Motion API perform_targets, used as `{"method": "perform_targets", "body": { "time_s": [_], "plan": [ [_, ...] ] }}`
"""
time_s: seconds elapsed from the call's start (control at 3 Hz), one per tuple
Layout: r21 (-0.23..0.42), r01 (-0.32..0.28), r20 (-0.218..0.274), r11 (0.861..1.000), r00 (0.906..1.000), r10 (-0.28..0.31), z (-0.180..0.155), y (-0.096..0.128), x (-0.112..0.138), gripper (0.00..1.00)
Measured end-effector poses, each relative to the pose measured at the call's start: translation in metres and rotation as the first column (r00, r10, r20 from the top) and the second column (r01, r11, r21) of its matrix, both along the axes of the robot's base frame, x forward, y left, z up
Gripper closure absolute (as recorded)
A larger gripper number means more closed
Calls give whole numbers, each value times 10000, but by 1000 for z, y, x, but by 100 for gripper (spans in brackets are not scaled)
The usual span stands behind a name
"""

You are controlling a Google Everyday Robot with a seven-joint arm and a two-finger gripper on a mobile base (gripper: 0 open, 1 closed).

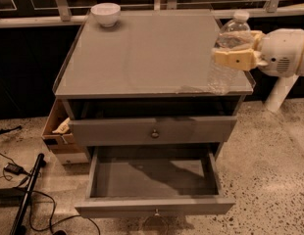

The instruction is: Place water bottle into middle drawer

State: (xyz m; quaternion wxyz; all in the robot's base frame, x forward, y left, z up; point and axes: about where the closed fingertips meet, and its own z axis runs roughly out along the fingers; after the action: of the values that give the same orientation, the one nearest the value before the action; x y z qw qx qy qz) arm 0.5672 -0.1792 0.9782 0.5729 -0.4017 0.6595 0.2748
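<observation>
Your gripper (225, 58), at three o'clock, is clamped on the water bottle (231, 35); grasp done; carrying it to the open middle drawer (152, 179), six o'clock, remains.

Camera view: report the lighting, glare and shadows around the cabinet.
Camera view: dim, warm light; the glossy grey cabinet top shows a soft sheen, with a faint reflection by the clear plastic water bottle, which the cream gripper clasps at the top's right edge; a dark shadow crosses the floor of the open grey middle drawer; the background is near black.
</observation>
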Motion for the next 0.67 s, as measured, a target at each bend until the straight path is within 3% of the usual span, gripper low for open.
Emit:
{"method": "perform_targets", "body": {
  "time_s": [0.33, 0.67],
  "plan": [
    [0, -26, -1, 10000, 10000, 26, 0, 1, 0, 100],
    [-78, -110, -87, 9999, 9999, 109, -25, 0, -11, 100]
  ]
}}
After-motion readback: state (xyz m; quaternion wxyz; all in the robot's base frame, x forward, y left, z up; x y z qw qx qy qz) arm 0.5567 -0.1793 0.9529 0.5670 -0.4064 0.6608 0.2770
